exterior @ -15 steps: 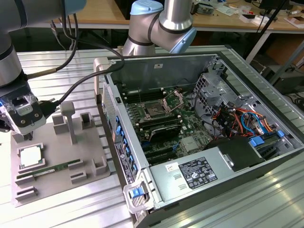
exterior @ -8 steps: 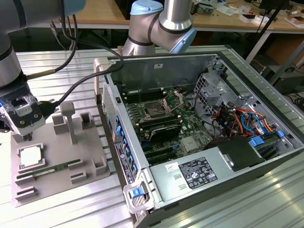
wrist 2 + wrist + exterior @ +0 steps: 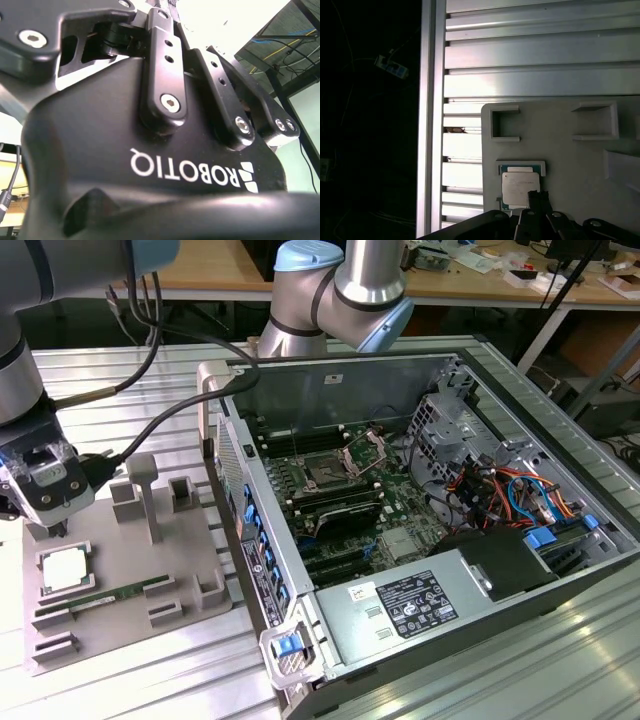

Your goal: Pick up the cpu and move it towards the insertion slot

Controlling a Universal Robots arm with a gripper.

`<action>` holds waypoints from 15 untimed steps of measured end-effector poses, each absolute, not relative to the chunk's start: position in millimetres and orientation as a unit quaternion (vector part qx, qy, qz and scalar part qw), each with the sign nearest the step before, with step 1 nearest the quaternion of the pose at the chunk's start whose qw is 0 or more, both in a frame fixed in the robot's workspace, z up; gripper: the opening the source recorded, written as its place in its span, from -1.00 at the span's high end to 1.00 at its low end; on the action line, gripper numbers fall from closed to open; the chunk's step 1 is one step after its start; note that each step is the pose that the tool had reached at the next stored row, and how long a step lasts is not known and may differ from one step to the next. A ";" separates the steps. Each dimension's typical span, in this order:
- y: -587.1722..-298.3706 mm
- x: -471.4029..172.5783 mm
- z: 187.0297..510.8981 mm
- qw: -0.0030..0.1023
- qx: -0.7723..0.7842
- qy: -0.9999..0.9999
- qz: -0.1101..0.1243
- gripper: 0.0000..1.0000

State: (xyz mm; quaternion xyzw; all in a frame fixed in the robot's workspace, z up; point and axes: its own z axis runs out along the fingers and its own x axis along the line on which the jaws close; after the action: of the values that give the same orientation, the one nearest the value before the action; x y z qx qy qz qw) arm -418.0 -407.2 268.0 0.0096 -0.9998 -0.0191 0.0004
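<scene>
The cpu (image 3: 66,568), a small flat square chip with a pale silver-white metal top, lies flat in a shallow nest on the pale grey fixture plate (image 3: 120,635), at the exterior view's left. The plate rests on the ribbed aluminium tabletop (image 3: 120,380), beside the open grey computer case (image 3: 340,380). The black pincer (image 3: 50,528) hangs just above the chip's far edge and appears to carry nothing, since the chip sits seated in its nest. The pincer stands shut. In the first wrist view its tip (image 3: 534,202) overlaps one edge of the cpu (image 3: 520,186), though whether they touch is unclear.

The insertion slot (image 3: 325,473), a square dark processor socket, sits on the board inside the case, well apart from the chip. Its shiny silver retaining frame (image 3: 365,448) looks swung up and open.

The chip should handle as light, thin and fully stiff. Its metal lid is likely smooth and slippery, and the thin board under it probably carries delicate contacts on the underside. The sensible hold would be across two opposite side edges, squeezed gently and kept level. A raised lip borders the nest on at least one side, so the freer pair of edges looks the better choice. A long thin green memory stick (image 3: 110,594) lies in its own groove just beside the nest and should be left alone.
</scene>
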 end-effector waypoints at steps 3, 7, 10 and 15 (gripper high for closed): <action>-407.2 -418.2 267.6 0.000 0.010 -1.000 -0.019 0.79; -407.2 -418.4 266.9 0.000 0.010 -1.000 -0.019 0.79; -407.1 -419.1 265.9 0.000 0.010 -1.000 -0.019 0.79; -407.2 -421.6 264.2 0.000 0.010 -1.000 -0.019 0.79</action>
State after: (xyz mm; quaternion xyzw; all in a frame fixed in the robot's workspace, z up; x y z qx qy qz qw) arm -421.6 -407.2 264.2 0.0096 -0.9998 -0.0191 0.0005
